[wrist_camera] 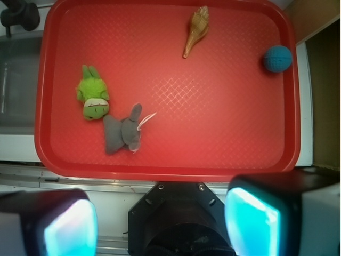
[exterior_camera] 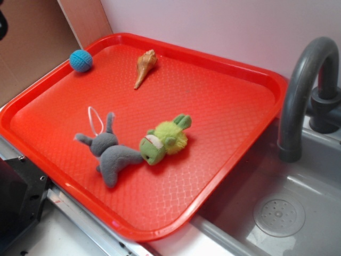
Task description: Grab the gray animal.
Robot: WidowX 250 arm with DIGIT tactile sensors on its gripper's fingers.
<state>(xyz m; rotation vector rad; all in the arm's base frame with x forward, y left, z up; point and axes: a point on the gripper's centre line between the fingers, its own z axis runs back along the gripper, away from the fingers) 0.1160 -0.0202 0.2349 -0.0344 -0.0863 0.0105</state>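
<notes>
Your gripper (wrist_camera: 160, 224) hangs wide apart and empty above the red tray (exterior_camera: 234, 90); the gray plush bunny (exterior_camera: 110, 152) lies near its front edge, touching the green plush (exterior_camera: 164, 141); likely light and squashy, so pinch its plump body, not ears or string loop (exterior_camera: 95, 118).

Red tray (exterior_camera: 229, 106) holds gray animal (exterior_camera: 109, 152) touching green plush (exterior_camera: 164, 140) near front; shell (exterior_camera: 145, 66), blue ball (exterior_camera: 81, 60) far.

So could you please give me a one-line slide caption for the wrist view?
Open gripper high over a red tray with gray bunny touching green plush, shell and blue ball apart.
</notes>
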